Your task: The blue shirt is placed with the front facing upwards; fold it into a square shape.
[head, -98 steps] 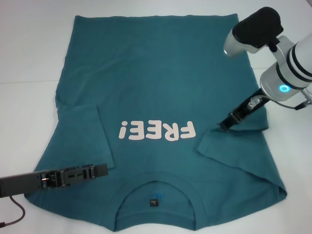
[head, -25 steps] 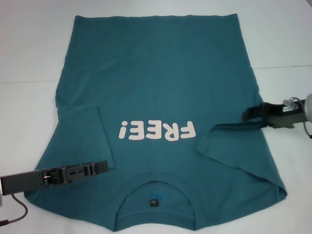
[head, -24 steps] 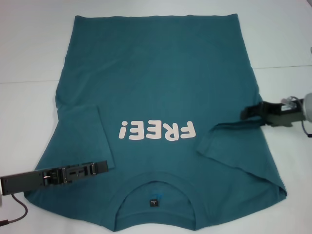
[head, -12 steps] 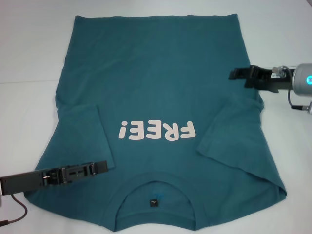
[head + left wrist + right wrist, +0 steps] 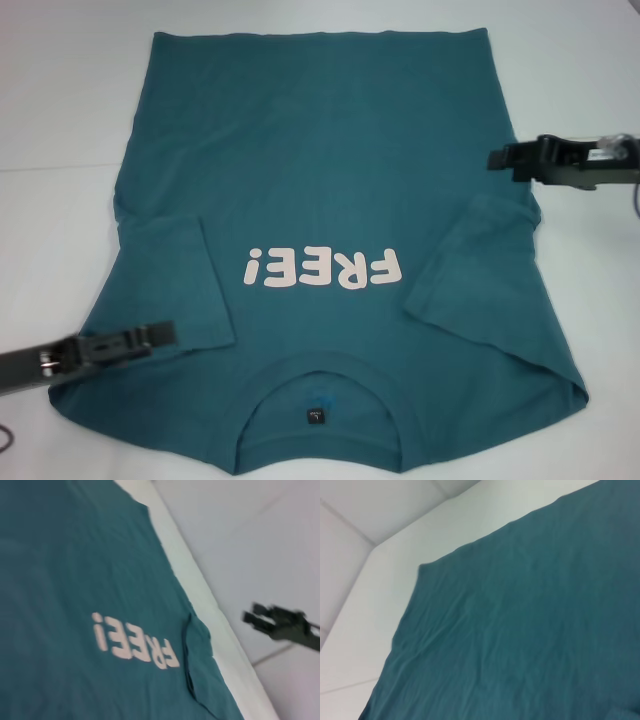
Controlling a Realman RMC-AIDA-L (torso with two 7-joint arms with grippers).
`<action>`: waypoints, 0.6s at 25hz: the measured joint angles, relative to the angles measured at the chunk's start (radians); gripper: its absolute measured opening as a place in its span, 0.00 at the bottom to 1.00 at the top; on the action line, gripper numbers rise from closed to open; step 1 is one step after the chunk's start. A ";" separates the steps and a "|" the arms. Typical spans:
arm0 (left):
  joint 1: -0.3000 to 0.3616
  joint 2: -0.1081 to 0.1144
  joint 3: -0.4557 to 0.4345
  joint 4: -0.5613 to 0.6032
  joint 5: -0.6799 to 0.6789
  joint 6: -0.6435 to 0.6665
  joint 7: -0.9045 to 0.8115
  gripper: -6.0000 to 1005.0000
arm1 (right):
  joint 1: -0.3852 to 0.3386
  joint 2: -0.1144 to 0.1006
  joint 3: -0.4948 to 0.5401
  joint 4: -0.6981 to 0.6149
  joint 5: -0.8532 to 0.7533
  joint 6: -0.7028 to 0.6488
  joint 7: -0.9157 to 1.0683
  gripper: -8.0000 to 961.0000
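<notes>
- Your left gripper: slim dark bar shape, low over the shirt's left shoulder edge. Can't tell if its fingers are spread or closed. It's pulled back leftward vs 0.5 s ago; tip was by the folded left sleeve then.
- The blue shirt: soft teal cotton, lies flat on the white table, front up, collar nearest you, hem far. Both sleeves folded inward over the body, faint wrinkles. Pale "FREE!" lettering mid-chest; ribbed round collar w/ small dark neck tag.
- Your right gripper: dark, boxy, at the shirt's right edge above the folded sleeve, holding nothing. Open/closed: can't tell. It's shifted slightly right since 0.5 s ago.
</notes>
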State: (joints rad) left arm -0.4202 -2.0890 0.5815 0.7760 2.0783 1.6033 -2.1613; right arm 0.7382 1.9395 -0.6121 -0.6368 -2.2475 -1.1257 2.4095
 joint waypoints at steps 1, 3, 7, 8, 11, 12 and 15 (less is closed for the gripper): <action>0.006 0.006 -0.014 0.001 0.001 0.003 -0.039 0.76 | -0.006 -0.008 0.001 -0.007 0.001 -0.032 0.000 0.58; 0.016 0.019 -0.049 0.001 0.006 0.010 -0.112 0.76 | -0.013 -0.020 0.007 -0.011 0.001 -0.073 0.004 0.58; 0.030 0.035 -0.112 0.001 0.040 0.013 -0.236 0.76 | -0.026 -0.041 0.010 -0.011 0.000 -0.151 0.006 0.55; 0.032 0.036 -0.121 0.001 0.053 0.009 -0.254 0.76 | -0.028 -0.044 0.009 -0.011 -0.001 -0.168 0.006 0.54; 0.033 0.039 -0.150 0.001 0.097 -0.031 -0.302 0.76 | -0.029 -0.048 0.011 -0.011 -0.002 -0.207 0.006 0.53; 0.033 0.039 -0.153 -0.001 0.105 -0.047 -0.311 0.76 | -0.030 -0.047 0.013 -0.011 -0.002 -0.214 0.006 0.53; 0.034 0.038 -0.157 -0.004 0.119 -0.105 -0.329 0.76 | -0.031 -0.044 0.013 -0.010 -0.002 -0.220 0.006 0.53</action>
State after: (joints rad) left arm -0.3863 -2.0508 0.4250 0.7723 2.1969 1.4981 -2.4908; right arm 0.7067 1.8951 -0.5993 -0.6466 -2.2494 -1.3452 2.4160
